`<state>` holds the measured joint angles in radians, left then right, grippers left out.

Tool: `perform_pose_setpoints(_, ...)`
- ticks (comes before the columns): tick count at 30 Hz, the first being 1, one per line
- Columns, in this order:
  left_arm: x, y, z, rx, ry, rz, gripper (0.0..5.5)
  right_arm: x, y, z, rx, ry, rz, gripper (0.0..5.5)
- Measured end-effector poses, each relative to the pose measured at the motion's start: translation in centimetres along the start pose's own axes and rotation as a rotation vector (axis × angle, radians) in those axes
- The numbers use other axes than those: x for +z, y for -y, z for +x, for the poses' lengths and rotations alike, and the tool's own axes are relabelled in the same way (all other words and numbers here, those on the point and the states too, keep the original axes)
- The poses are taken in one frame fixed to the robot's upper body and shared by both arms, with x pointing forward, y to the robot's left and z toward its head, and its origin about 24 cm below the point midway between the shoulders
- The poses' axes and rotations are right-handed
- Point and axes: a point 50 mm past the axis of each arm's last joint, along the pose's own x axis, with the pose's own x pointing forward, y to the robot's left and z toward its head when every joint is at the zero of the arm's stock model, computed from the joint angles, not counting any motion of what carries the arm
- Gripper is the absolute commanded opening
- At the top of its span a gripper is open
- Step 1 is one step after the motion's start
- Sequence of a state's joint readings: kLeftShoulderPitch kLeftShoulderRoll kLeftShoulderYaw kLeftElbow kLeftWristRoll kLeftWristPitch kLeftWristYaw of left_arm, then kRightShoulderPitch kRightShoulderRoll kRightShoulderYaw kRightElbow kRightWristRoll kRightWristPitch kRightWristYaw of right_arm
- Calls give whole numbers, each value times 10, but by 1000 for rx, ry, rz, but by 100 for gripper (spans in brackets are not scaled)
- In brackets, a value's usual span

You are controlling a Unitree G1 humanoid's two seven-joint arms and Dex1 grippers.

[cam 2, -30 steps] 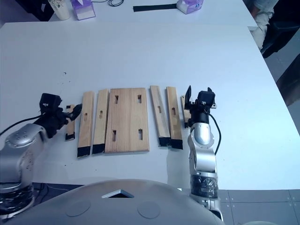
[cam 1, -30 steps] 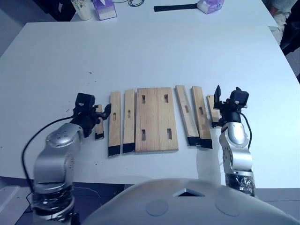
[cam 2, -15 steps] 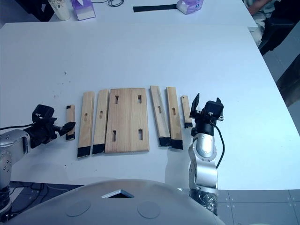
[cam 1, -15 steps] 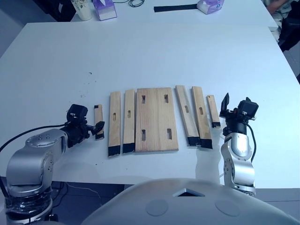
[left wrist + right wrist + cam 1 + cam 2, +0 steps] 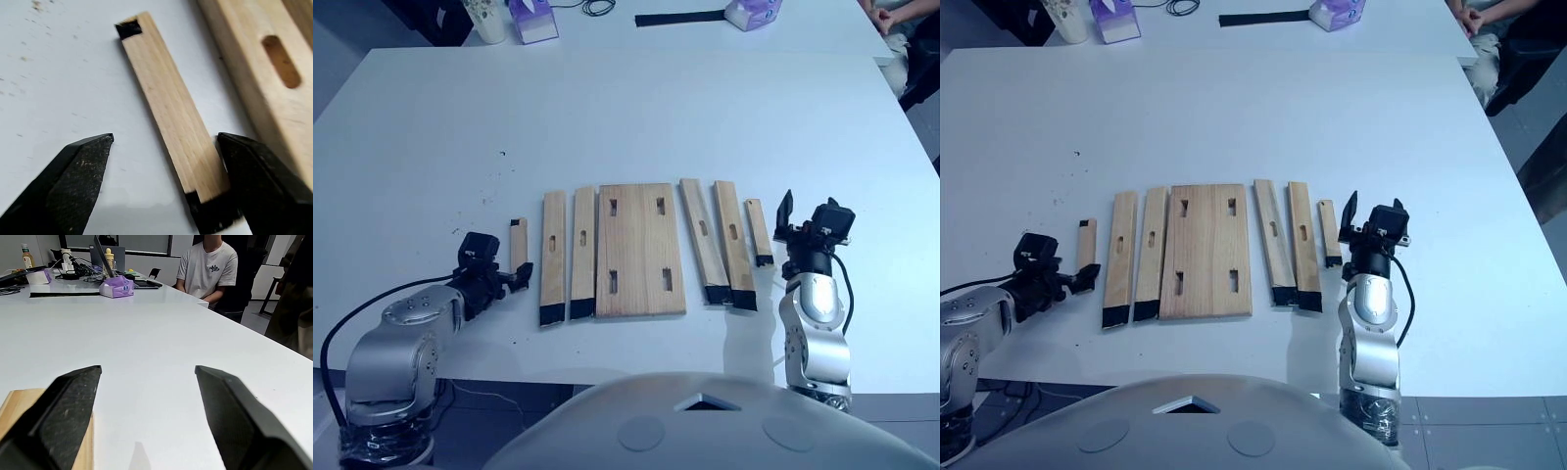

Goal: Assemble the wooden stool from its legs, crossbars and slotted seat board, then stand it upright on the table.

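The slotted seat board (image 5: 640,250) lies flat at the table's middle. Two legs (image 5: 567,255) lie to its left and two legs (image 5: 718,242) to its right, all flat. A short crossbar (image 5: 519,245) lies left of the left legs. My left gripper (image 5: 512,280) is open at that crossbar's near end, which sits between the fingers (image 5: 80,181) in the left wrist view. Another short crossbar (image 5: 758,233) lies right of the right legs. My right gripper (image 5: 803,225) stands open just right of it, holding nothing.
A cup (image 5: 489,18), two purple tissue boxes (image 5: 532,18) and a black strip (image 5: 680,17) sit along the far side. The white table (image 5: 626,117) is bare beyond the parts. Both grippers are well in from the table's near edge.
My left gripper drew back from over the left crossbar to its near end. The right gripper moved right, off the right crossbar. The wooden parts stayed in place.
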<state>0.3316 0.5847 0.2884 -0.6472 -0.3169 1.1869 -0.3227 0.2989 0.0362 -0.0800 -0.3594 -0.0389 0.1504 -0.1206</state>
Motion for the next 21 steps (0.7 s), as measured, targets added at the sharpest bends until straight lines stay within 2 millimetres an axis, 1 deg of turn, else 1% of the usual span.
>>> perform_pose_setpoints(2, 0, -5, 2, 28, 3, 20, 398, 0, 0, 0, 1, 0, 0, 353)
perform_pose_setpoints(3, 1, -6, 2, 30, 6, 21, 377, 0, -1, 1, 2, 1, 1, 358)
perform_pose_setpoints(6, 0, -9, 5, 26, 14, 9, 338, 1, -1, 1, 5, 3, 3, 358)
perform_pose_setpoints(7, 0, -9, 6, 18, 15, -1, 312, 2, -2, 2, 6, 5, 2, 358)
perform_pose_setpoints(8, -1, -9, 6, 3, 16, -17, 309, 2, -2, 2, 8, 6, 2, 358)
perform_pose_setpoints(9, -2, -10, 6, -6, 18, -33, 282, 2, -1, 3, 8, 7, 1, 358)
perform_pose_setpoints(14, -7, -14, 11, -32, 34, -162, 207, 3, -1, 3, 12, 9, 0, 358)
perform_pose_setpoints(17, -10, -20, 15, -16, 35, -203, 174, 5, -2, 6, 18, 16, -1, 358)
perform_pose_setpoints(19, -11, -21, 16, -13, 37, -212, 139, 7, -2, 8, 25, 25, -3, 358)
perform_pose_setpoints(21, -12, -23, 18, -11, 36, -219, 130, 7, -2, 8, 30, 25, -5, 358)
